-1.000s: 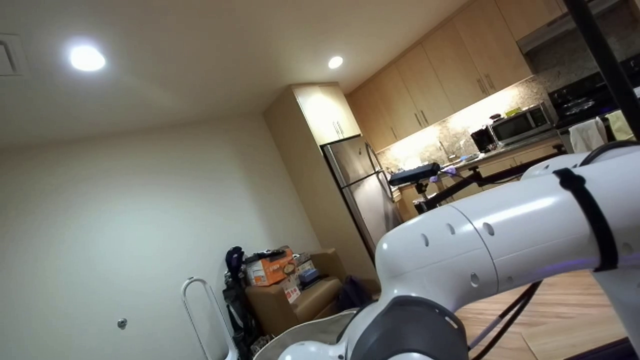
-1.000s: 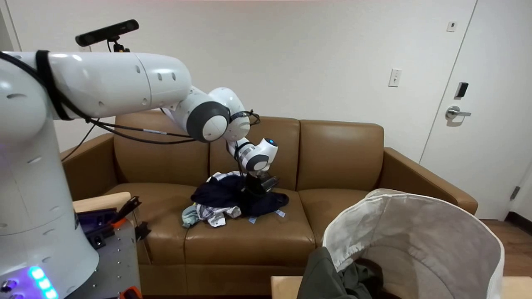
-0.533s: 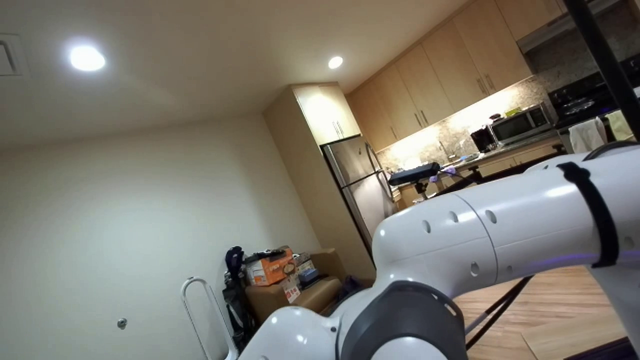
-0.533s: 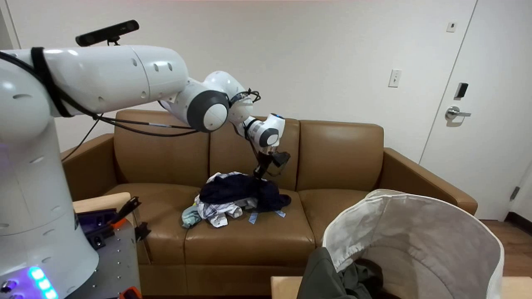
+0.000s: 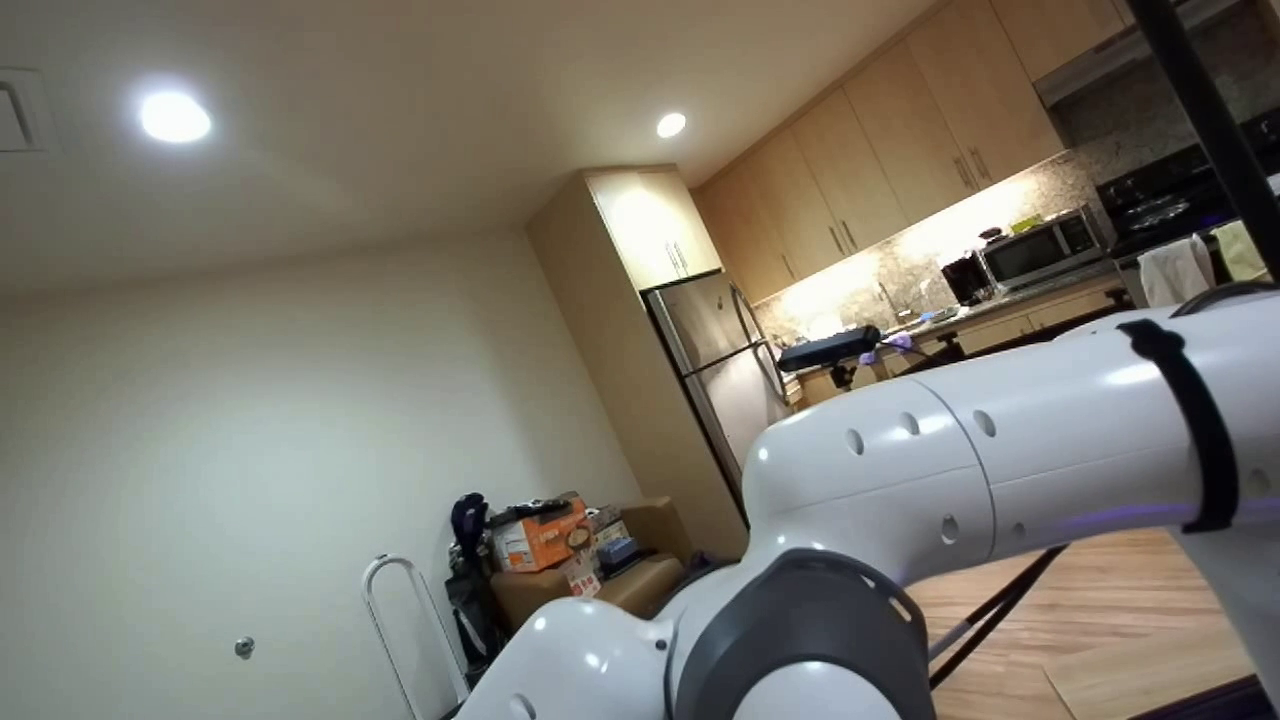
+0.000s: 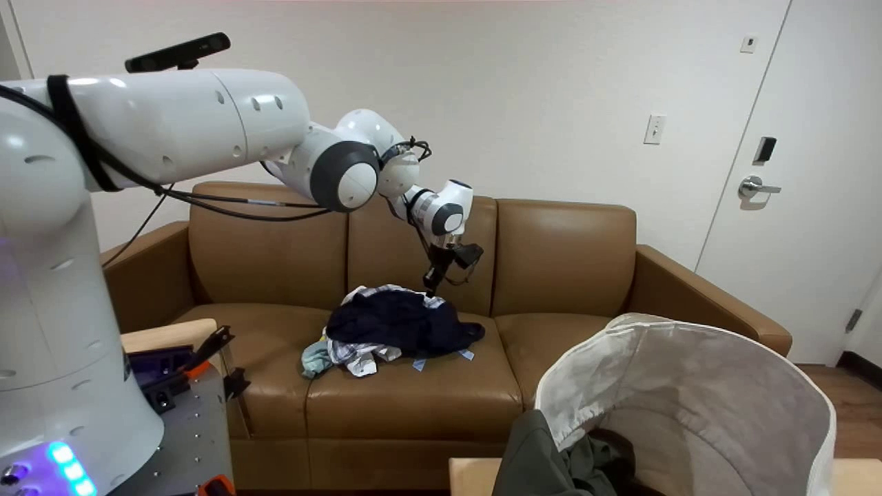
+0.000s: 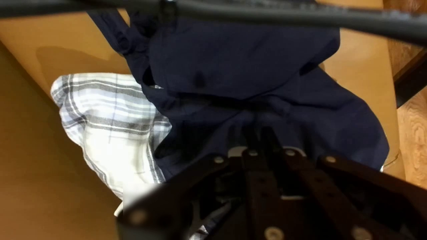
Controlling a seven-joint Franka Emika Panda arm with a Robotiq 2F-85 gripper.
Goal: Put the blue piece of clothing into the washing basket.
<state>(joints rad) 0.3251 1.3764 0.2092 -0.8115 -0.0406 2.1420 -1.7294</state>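
Observation:
The blue piece of clothing (image 6: pixel 406 322) is a very dark navy garment spread over a clothes pile on the sofa's middle seat. It also fills much of the wrist view (image 7: pixel 233 66). My gripper (image 6: pixel 430 292) is just above its back edge in an exterior view, pointing down. In the wrist view the fingers (image 7: pixel 259 135) are nearly together over the navy cloth, with a thin gap and no clear fold between them. The washing basket (image 6: pixel 723 386) stands front right, round and light grey with a raised rim; the arm hides it in an exterior view.
Plaid cloth (image 7: pixel 110 130) and teal cloth (image 6: pixel 317 358) lie under the navy garment on the brown sofa (image 6: pixel 565 262). Dark grey-green cloth (image 6: pixel 530 458) hangs at the basket's left rim. A wooden surface (image 6: pixel 475 474) shows by the basket. Boxes (image 5: pixel 545 540) sit on another brown seat.
My gripper has risen out of the pile. The navy cloth stood bunched under it half a second ago and now lies flatter, covering more of the plaid cloth in front.

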